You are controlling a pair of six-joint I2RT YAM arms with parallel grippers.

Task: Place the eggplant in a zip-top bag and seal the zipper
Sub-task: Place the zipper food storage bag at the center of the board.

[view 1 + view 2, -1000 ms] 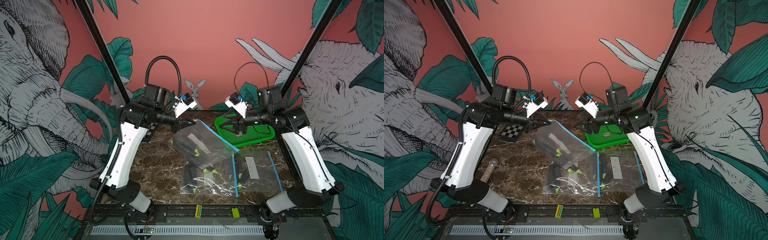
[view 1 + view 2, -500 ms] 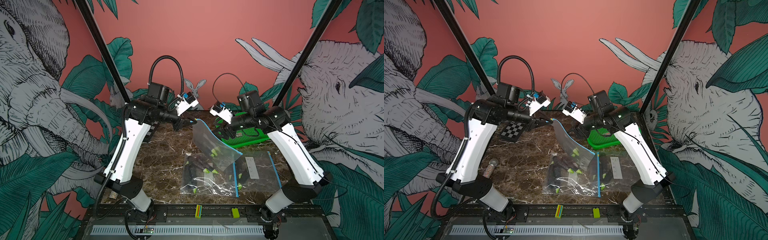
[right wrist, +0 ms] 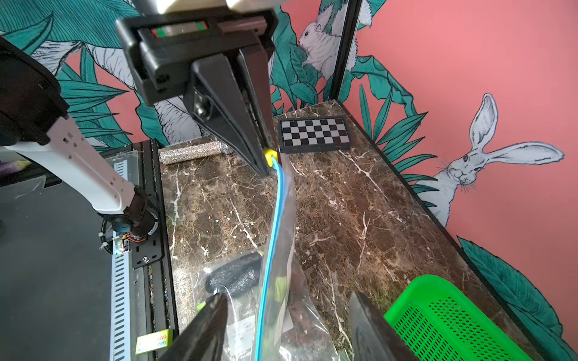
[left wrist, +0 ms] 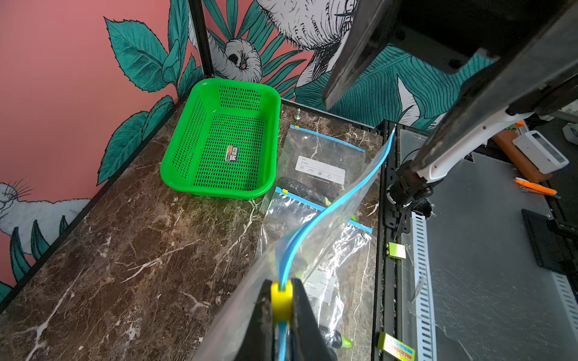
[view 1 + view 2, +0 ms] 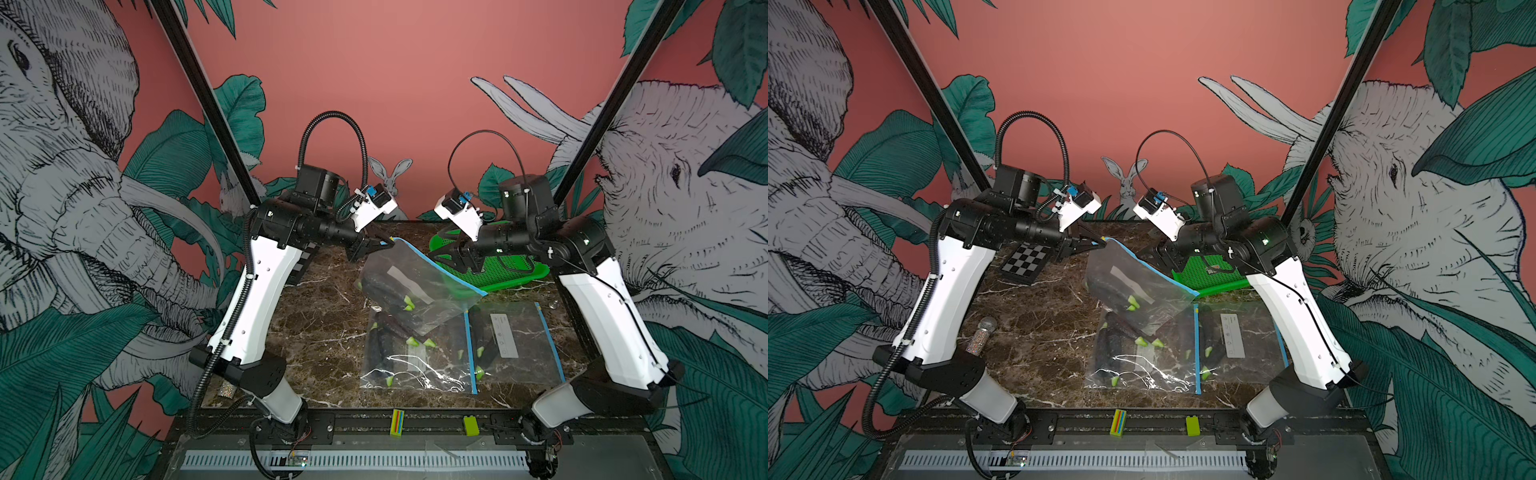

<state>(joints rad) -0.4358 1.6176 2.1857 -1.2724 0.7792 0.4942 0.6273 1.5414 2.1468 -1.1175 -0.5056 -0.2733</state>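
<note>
A clear zip-top bag [image 5: 419,291] hangs by one top corner from the left gripper [image 4: 281,286], which pinches its yellow slider [image 4: 281,301]. Its blue zipper [image 5: 440,270] slopes down from there and passes between the spread fingers of the right gripper [image 3: 287,328]. A dark purple eggplant [image 5: 380,291] with a lime-green stem lies inside, low in the bag, below the left gripper.

This is a robotics lab test cell. A pair of white-and-black robot arms [image 5: 262,291] is bolted to a black metal rail [image 5: 357,424] along the lower edge of both top views, above a white slotted cable duct [image 5: 353,460]. Black metal frame posts [image 5: 198,91] rise at upper left and right, carrying salmon-pink wall panels printed with elephants and leaves [image 5: 374,83] around a brown marble-patterned tabletop [image 5: 316,332] — a black-and-white checkerboard calibration board [image 5: 1027,264] lies left of centre.
</note>
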